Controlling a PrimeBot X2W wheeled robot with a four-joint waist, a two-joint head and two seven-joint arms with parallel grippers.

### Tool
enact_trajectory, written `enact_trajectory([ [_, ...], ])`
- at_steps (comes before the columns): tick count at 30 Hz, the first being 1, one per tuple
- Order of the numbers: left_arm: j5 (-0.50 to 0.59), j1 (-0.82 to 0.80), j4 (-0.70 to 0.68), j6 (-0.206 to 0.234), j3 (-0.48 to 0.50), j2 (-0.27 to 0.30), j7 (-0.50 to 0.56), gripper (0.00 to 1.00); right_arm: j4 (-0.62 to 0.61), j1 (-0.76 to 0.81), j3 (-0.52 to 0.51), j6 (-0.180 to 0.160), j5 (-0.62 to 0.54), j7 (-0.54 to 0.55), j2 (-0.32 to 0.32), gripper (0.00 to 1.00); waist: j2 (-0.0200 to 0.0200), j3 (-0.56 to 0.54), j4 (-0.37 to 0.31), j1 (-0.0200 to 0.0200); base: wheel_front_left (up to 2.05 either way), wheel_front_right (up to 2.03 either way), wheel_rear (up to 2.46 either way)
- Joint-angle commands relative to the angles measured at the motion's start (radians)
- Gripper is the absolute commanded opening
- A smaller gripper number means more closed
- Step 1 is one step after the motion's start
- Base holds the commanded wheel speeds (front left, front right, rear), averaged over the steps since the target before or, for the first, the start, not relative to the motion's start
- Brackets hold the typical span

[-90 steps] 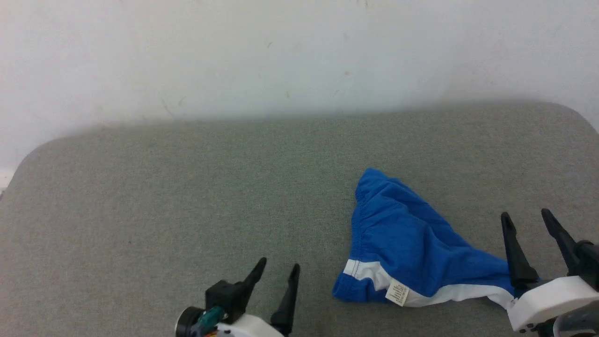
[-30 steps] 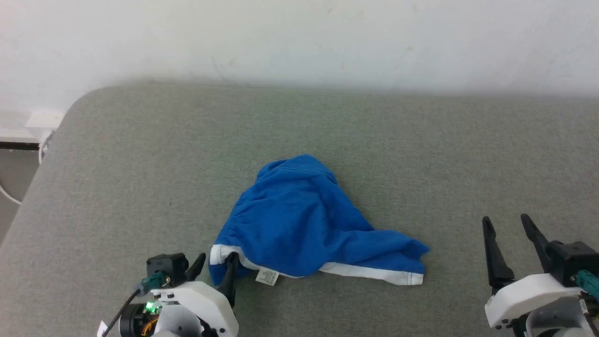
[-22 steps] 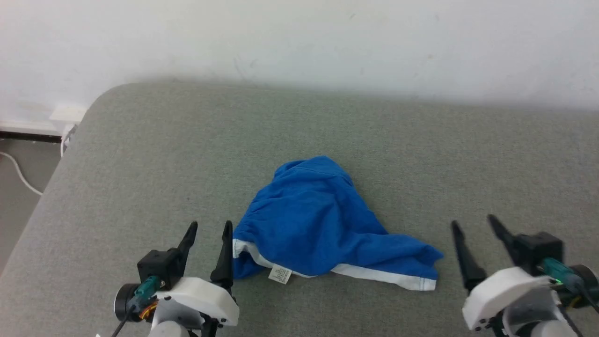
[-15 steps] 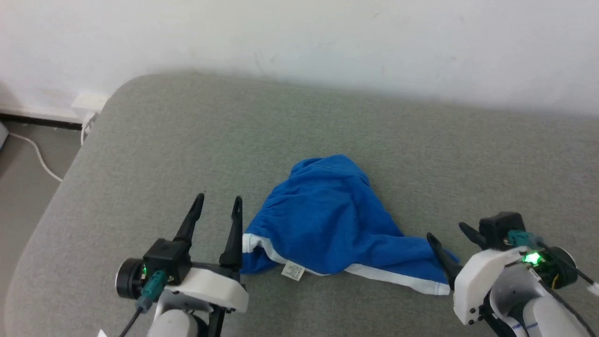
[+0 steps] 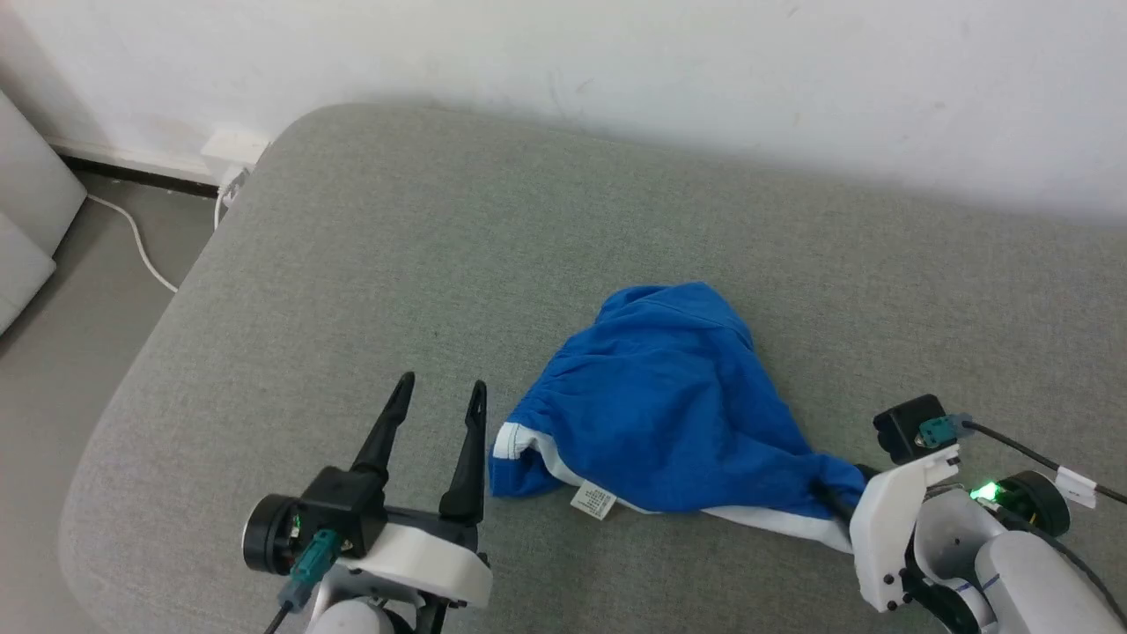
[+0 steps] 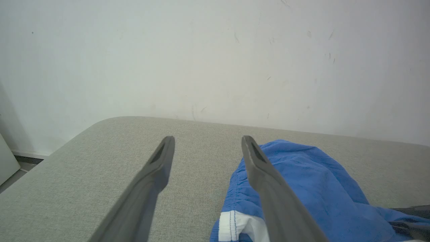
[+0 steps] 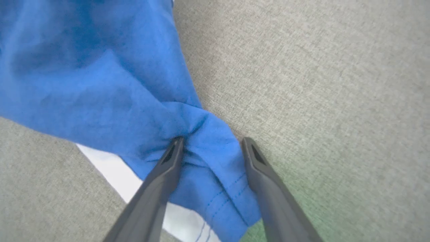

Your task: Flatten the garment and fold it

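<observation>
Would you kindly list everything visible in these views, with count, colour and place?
crumpled royal-blue thin-fabric shorts with white stripe: one, blue and white, on the cushion
small white care label: one, white, at the shorts' near edge
grey woven-fabric cushion: one, grey, beneath the shorts
scuffed white wall: one, white, behind the cushion
thin white cable: one, white, on the floor at far left
grey floor: one, grey, left of the cushion
left hand: one, dark fingers, open, beside the shorts' waistband end
right hand: one, dark fingers, open, straddling the shorts' hem corner
</observation>
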Motion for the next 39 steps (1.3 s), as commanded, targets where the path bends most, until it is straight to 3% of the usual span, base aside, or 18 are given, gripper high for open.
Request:
enact_trajectory([
  [1,0.007,0.019,-0.002,-0.008,0.008,-0.004,-0.005,1.00,0.027,0.001,0.002,-0.001,0.000,-0.004,-0.006,0.00,0.0000,-0.002,-0.003,0.0000,0.00,0.00,0.00],
  [7,0.019,0.032,0.015,-0.025,0.026,-0.010,-0.005,1.00,0.036,-0.005,-0.073,-0.001,-0.028,-0.082,-0.033,0.00,0.0000,-0.023,-0.040,0.0000,0.00,0.00,0.00],
  [11,0.024,0.039,0.027,-0.033,0.034,-0.013,-0.005,1.00,-0.023,0.023,-0.188,-0.001,-0.078,-0.111,-0.056,0.00,0.0000,-0.041,-0.072,0.0000,0.00,0.00,0.00],
  [16,0.022,0.049,0.039,-0.042,0.039,-0.015,-0.005,1.00,-0.152,0.135,-0.341,-0.001,-0.179,-0.059,-0.048,0.00,0.0000,-0.059,-0.116,0.0000,0.00,0.00,0.00],
  [20,0.017,0.052,0.051,-0.047,0.034,-0.017,-0.005,1.00,-0.233,0.233,-0.373,-0.001,-0.200,-0.003,0.003,0.00,0.0000,-0.056,-0.157,0.0000,0.00,0.00,0.00],
  [21,0.017,0.049,0.056,-0.051,0.028,-0.017,-0.005,1.00,-0.244,0.245,-0.368,-0.001,-0.203,-0.009,0.010,0.89,0.0000,-0.055,-0.166,0.0000,0.00,0.00,0.00],
  [22,0.018,0.045,0.064,-0.054,0.021,-0.018,-0.005,1.00,-0.252,0.252,-0.372,-0.001,-0.203,-0.021,0.021,1.00,0.0000,-0.053,-0.174,0.0000,0.00,0.00,0.00],
  [30,-0.048,0.013,0.144,-0.084,-0.061,-0.019,0.001,1.00,-0.363,0.233,-0.369,-0.001,-0.184,-0.269,0.092,1.00,0.0000,-0.058,-0.243,0.0000,0.00,0.00,0.00],
  [35,-0.071,-0.018,0.192,-0.104,-0.143,-0.019,0.097,1.00,-0.420,0.278,-0.372,-0.001,-0.163,-0.392,0.121,1.00,0.0000,-0.053,-0.278,0.0000,0.00,0.00,0.00],
  [39,-0.088,-0.032,0.197,-0.111,-0.180,-0.014,0.184,1.00,-0.404,0.326,-0.376,-0.001,-0.177,-0.416,0.137,1.00,0.0000,-0.043,-0.301,0.0000,0.00,0.00,0.00],
])
